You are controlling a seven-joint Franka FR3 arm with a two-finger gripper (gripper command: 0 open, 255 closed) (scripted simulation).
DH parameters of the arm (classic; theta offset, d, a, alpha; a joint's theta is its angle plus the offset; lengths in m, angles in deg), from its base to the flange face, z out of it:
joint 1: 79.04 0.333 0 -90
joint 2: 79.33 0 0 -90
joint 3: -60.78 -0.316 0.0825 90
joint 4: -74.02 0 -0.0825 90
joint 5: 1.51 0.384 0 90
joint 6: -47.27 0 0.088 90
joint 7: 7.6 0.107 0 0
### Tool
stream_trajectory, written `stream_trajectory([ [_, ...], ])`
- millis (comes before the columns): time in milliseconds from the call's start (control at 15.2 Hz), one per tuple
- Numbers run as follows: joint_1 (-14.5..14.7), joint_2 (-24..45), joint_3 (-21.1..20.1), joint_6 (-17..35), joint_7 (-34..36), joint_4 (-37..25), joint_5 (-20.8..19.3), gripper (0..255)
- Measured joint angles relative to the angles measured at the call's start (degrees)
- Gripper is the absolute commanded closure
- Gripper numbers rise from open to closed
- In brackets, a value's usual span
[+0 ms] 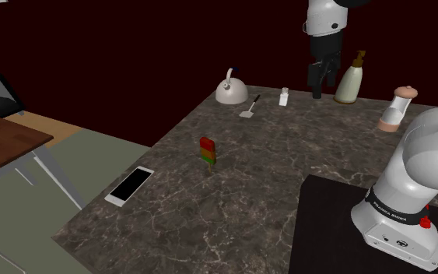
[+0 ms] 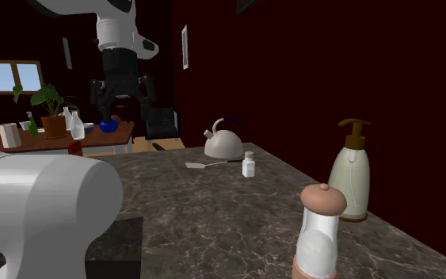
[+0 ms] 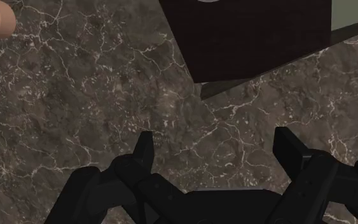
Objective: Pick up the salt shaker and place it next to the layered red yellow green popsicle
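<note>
The salt shaker [image 1: 285,96] [image 2: 249,165] is a small white bottle standing upright near the back of the dark marble counter [image 1: 233,194]. The red, yellow and green popsicle [image 1: 208,152] stands on its stick near the counter's middle, well towards the front from the shaker. My black gripper [image 1: 320,82] [image 2: 120,99] [image 3: 219,153] hangs in the air above the counter's back edge, to the shoulder view's right of the shaker. It is open, with nothing between its fingers [image 3: 144,153].
A white kettle [image 1: 230,91] and a spatula [image 1: 250,107] lie to the shoulder view's left of the shaker. A soap dispenser [image 1: 350,79] and a pink-based grinder [image 1: 397,109] stand on its right. A phone [image 1: 129,185] rests at the counter's left edge. The black stand [image 1: 341,226] occupies the near right.
</note>
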Motion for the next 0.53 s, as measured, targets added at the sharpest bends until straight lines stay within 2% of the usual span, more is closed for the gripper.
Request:
stream_trajectory([
  [198, -0.44, 1.65, 1.11, 1.23, -1.18, -0.48, -0.93, 0],
  [528, -1.95, 9.95, 5.38, 7.02, -5.69, -3.41, -4.00, 0],
])
